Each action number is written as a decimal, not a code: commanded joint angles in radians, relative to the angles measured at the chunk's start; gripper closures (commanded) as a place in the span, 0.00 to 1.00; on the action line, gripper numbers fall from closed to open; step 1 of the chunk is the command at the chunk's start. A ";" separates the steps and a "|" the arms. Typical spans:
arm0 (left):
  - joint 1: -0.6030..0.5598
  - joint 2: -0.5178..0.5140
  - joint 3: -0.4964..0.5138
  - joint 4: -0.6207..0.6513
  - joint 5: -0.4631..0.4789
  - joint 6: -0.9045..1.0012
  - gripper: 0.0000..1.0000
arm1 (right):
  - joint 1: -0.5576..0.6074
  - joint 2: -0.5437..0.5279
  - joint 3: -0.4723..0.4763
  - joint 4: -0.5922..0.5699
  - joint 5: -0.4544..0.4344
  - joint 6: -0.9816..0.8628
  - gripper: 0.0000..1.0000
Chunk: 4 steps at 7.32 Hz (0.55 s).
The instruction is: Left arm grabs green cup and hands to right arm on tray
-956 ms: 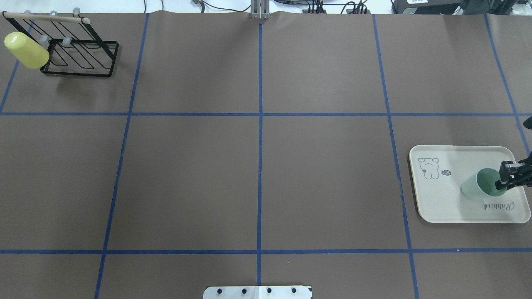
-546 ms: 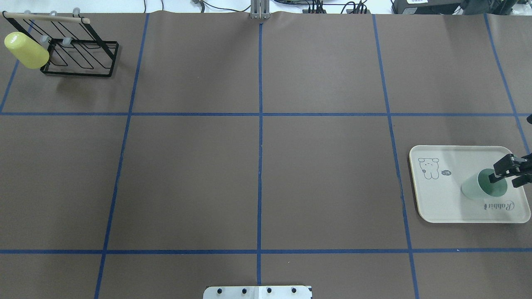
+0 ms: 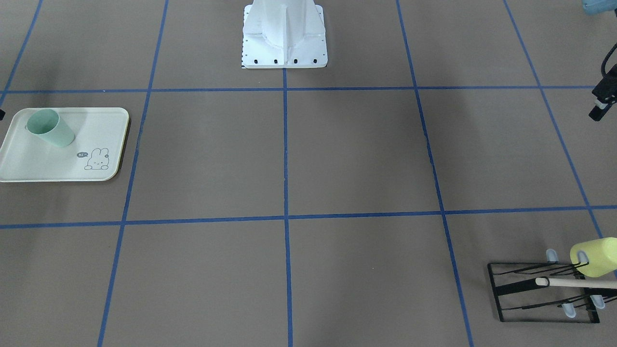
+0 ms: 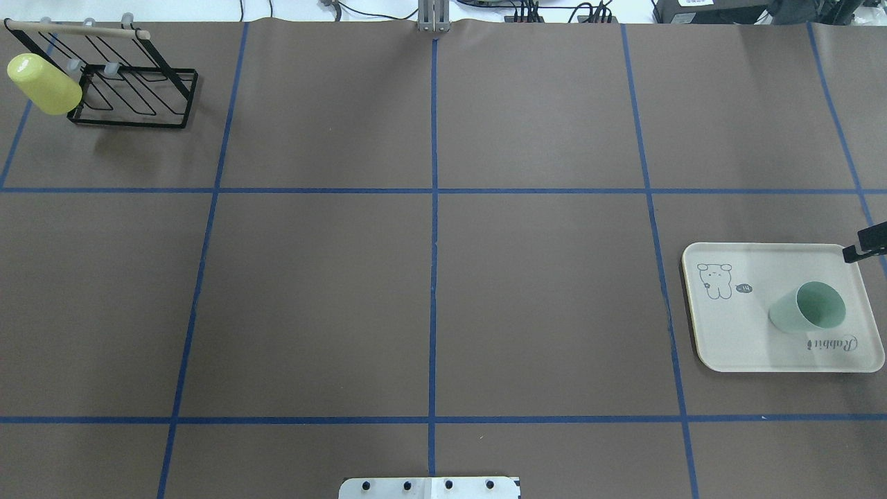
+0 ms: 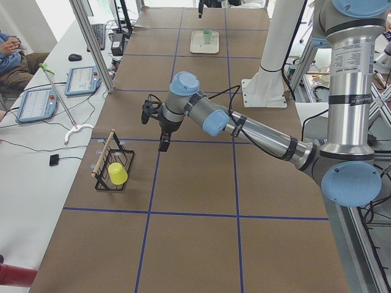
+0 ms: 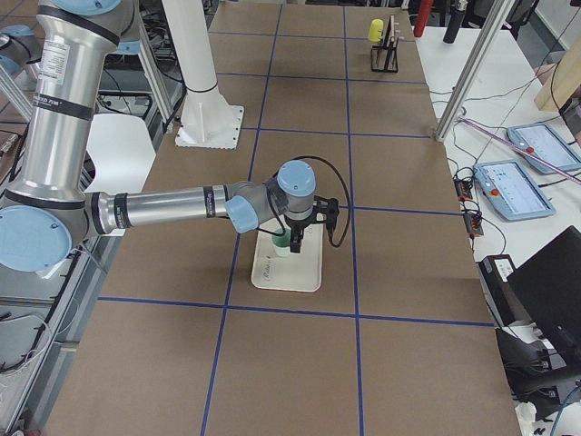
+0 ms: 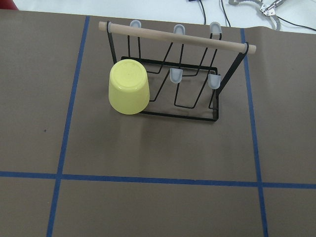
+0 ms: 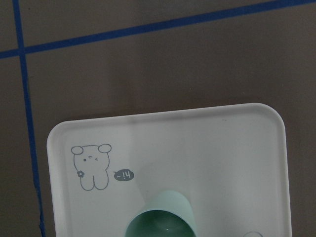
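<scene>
The green cup (image 4: 807, 310) stands upright and free on the right half of the tray (image 4: 727, 339). It also shows in the front view (image 3: 50, 127) on the tray (image 3: 29, 164), and at the bottom of the right wrist view (image 8: 163, 217). Only one black fingertip of my right gripper (image 4: 864, 245) shows, at the view's right edge past the tray's far right corner, apart from the cup. I cannot tell whether it is open. My left gripper (image 3: 602, 103) is at the front view's right edge, above the table near the rack. Its fingers are not plain to see.
A black wire rack (image 4: 132, 90) with a wooden bar stands at the far left corner. A yellow-green cup (image 4: 43, 84) hangs upside down on its left end, and shows in the left wrist view (image 7: 128, 88). The robot base (image 3: 284, 33) stands at the middle of the table's near edge.
My right gripper was at the green cup's rim, then opened and drew back to the right and away. The cup stays on the tray.
</scene>
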State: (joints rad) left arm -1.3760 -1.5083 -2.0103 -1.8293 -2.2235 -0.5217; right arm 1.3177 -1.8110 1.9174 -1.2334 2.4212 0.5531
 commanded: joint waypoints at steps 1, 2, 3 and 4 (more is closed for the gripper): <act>-0.017 0.034 0.013 0.129 0.004 0.203 0.00 | 0.108 0.002 0.003 -0.116 -0.001 -0.202 0.00; -0.018 0.048 0.034 0.218 -0.008 0.260 0.00 | 0.161 0.012 0.005 -0.211 -0.001 -0.322 0.00; -0.034 0.065 0.071 0.261 -0.051 0.401 0.00 | 0.193 0.016 0.003 -0.274 -0.002 -0.399 0.00; -0.078 0.088 0.100 0.268 -0.099 0.469 0.00 | 0.208 0.015 0.002 -0.287 -0.023 -0.424 0.00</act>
State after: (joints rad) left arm -1.4138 -1.4468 -1.9481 -1.5974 -2.2694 -0.1650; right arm 1.4932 -1.7979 1.9205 -1.4722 2.4150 0.1971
